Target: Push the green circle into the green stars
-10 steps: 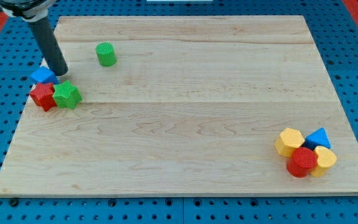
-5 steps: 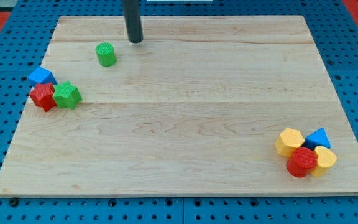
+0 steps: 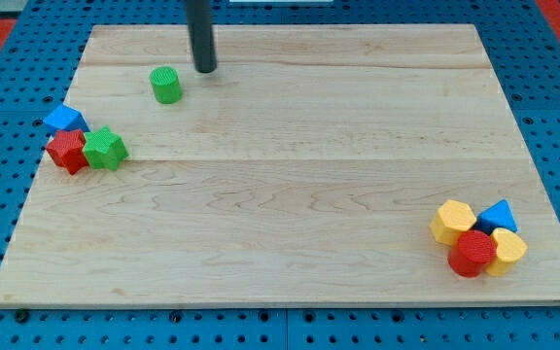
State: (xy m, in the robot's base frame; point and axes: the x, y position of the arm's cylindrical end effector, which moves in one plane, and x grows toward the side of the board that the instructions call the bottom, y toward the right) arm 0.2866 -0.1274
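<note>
The green circle stands on the wooden board near the view's top left. My tip is just right of it and slightly higher in the view, a small gap apart. The green star lies at the left edge, lower left of the circle, touching a red block. A blue block sits just above the red one.
A cluster at the view's bottom right holds two yellow blocks, a red block and a blue triangle. The board's edge borders a blue pegboard surround.
My tip moved from beside the blue block at the left to the top, right of the green circle, then edged slightly left and down. No block has moved except the blue one, which shifted slightly left.
</note>
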